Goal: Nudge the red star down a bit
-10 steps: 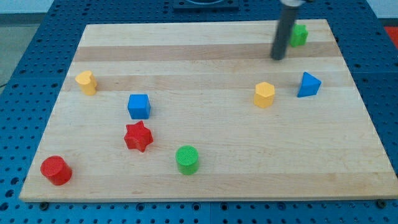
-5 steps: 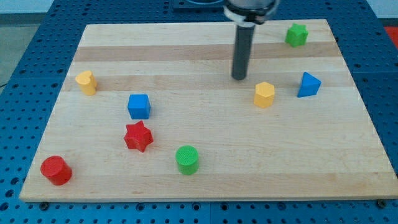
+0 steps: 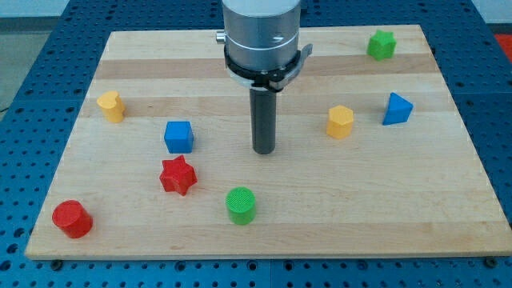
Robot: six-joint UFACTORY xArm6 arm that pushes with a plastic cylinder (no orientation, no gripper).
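my tip (image 3: pixel 264 150) sits on the bare wood near the middle of the board (image 3: pixel 384 208), and it touches no block. i have no claw, just a straight dark rod, so i hold nothing. the red star (image 3: pixel 178 176) is to the view's left of my tip and a little lower, well apart from it. the blue cube (image 3: pixel 179 137) is just above the red star, near it but not touching. the green cylinder (image 3: pixel 241 206) is below my tip and a bit to the left, closer to the view's bottom. the red cylinder (image 3: pixel 72 219) sits in the bottom left corner of the board. a yellow block (image 3: pixel 111 106) is far off at the view's left. another yellow block (image 3: pixel 340 122) is to the right of my tip, and a blue block (image 3: pixel 397 109) is just beside it, further right. the green star (image 3: pixel 382 44) is up in the top right corner.
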